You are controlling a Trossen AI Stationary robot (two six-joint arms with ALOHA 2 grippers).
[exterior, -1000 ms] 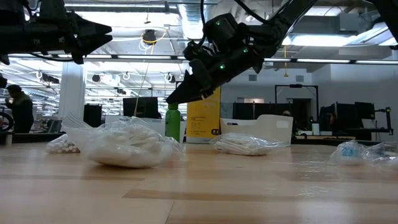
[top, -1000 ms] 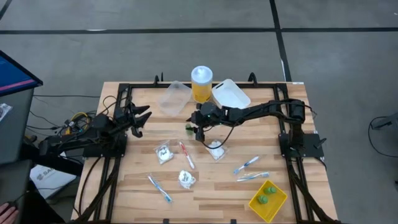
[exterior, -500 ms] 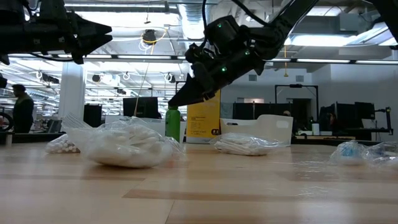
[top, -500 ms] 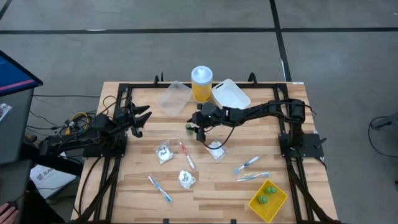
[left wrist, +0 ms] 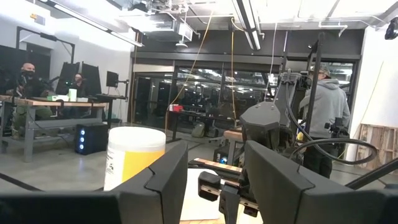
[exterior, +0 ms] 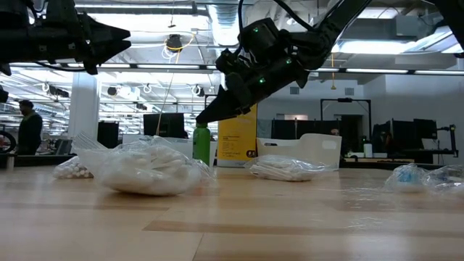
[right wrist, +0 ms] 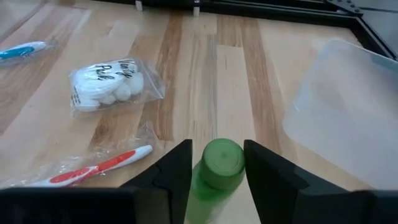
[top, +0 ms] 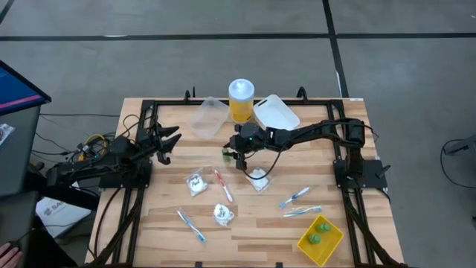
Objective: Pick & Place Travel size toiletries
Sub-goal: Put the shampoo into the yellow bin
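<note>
Green and upright, a tiny bottle [top: 224, 152] stands on the wooden table [top: 357, 190] at the centre of the high view, its cap between the parted fingers of the right gripper [right wrist: 216, 163], which straddle it without clearly touching. Just below lie a clear packet [top: 257, 179] and a red-white stick [top: 222, 184]. At middle left, the left gripper [top: 169, 144] waits, jaws spread and empty.

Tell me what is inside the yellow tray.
Two small green bottles lie in the yellow tray near the table's front right corner. Nothing else shows in it, and nothing covers it from above.
</note>
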